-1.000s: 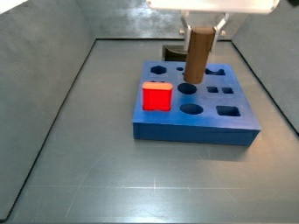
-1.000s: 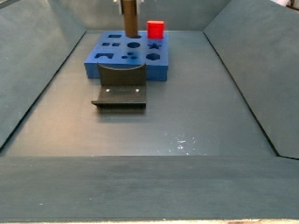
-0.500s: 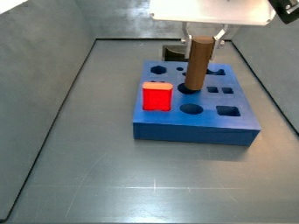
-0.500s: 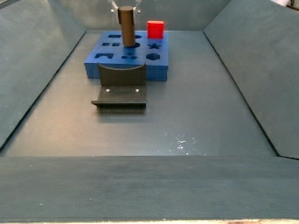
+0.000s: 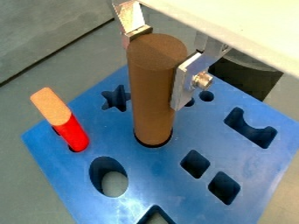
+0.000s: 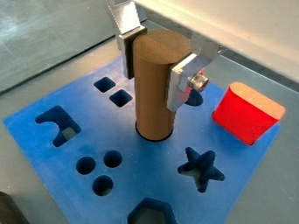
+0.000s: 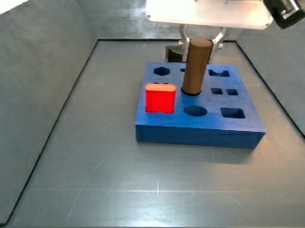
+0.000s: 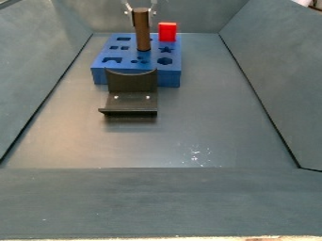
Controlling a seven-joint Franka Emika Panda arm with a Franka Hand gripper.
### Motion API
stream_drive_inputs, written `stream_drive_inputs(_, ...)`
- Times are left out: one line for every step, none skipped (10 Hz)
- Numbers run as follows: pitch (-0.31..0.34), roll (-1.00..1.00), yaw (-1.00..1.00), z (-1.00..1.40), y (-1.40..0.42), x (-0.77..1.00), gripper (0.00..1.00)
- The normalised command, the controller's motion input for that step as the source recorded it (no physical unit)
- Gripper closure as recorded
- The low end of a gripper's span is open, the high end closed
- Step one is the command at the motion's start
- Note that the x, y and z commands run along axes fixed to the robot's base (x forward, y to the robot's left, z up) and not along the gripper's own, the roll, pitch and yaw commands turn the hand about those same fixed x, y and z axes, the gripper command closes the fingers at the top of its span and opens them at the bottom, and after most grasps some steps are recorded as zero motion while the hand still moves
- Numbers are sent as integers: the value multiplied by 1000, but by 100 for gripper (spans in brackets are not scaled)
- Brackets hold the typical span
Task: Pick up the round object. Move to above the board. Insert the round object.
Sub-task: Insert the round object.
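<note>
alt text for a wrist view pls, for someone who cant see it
In a wrist view, the gripper holds the brown round object upright, its lower end sitting in a round hole of the blue board. A red block stands on the board beside it, and star, square and circle cut-outs lie around it.

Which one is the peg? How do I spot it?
Find the blue board on the grey floor. The peg stands upright in a round hole near its middle, between the gripper's fingers. It is brown and tall; its neighbour, the block, is red.
</note>
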Motion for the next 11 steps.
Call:
stream_drive_inputs(-51, 0, 0, -223, 0, 0, 100)
stream_drive_inputs(-97, 0, 0, -271, 0, 0, 100)
stream_drive_inputs(-117, 0, 0, -340, 0, 0, 100)
stream_drive_inputs(-220, 0, 0, -474, 0, 0, 100)
stream_drive_inputs(-366, 0, 0, -614, 0, 0, 100)
stream_drive_inputs(-414, 0, 0, -640, 0, 0, 100)
stream_drive_inputs(-549, -31, 0, -629, 0, -106, 100)
stream_drive_inputs(-514, -49, 0, -446, 0, -109, 100)
stream_drive_inputs(-314, -71, 0, -86, 0, -80, 100)
stream_drive_inputs(-6, -17, 0, 0, 3, 0, 100)
stream_drive_inputs(0, 0, 0, 0, 0, 0, 100)
